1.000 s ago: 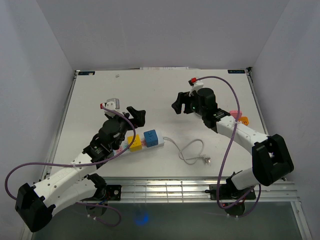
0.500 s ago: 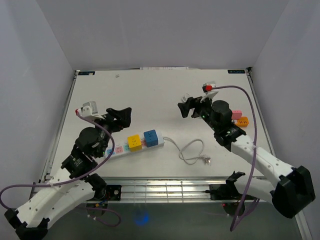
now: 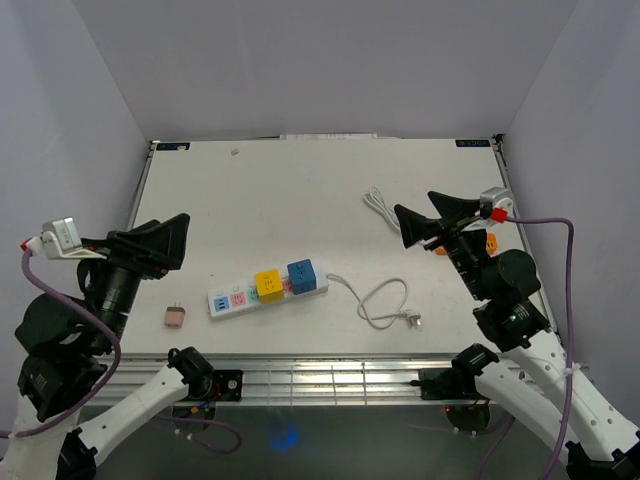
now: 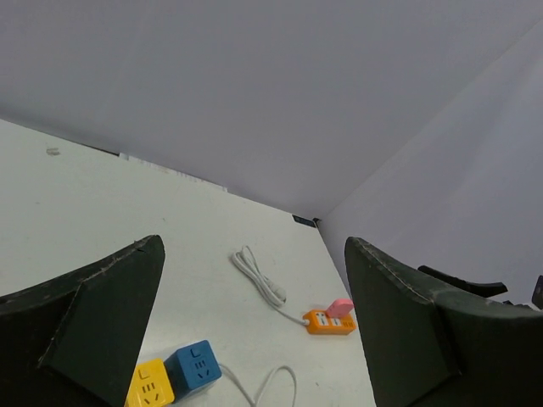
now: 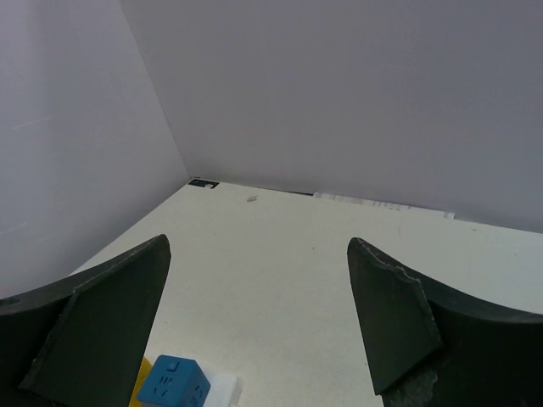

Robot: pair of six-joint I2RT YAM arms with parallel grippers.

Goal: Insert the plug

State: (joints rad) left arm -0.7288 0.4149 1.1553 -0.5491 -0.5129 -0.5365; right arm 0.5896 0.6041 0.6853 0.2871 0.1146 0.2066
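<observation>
While both arms sit at the near corners, we see the L gripper (image 3: 170,243) raised over the left edge of the table (image 3: 280,190), jaws spread wide & holding nothing; its wrist view shows the tabletop w/ cubes & cables btw the fingers. The R gripper (image 3: 415,205) hangs over the right side, likewise released & empty, tips pointing toward the middle. The strip (image 3: 232,298) lies near the front edge, left of centre, a bit slanted. A yellow cube (image 3: 267,284) & a blue cube (image 3: 301,274) are seated on its right half, side by side & touching. Its cord (image 3: 372,305) leaves the right end, loops once & ends in the plug (image 3: 411,320), which lies flat on the table, apart from the strip & well clear of both grippers. A small brown adapter (image 3: 175,316) lies just left of the strip, not touching. A white cable (image 3: 377,203) lies loose near the R tips. An orange block (image 4: 325,322) w/ a pink piece on top sits by the right edge.
</observation>
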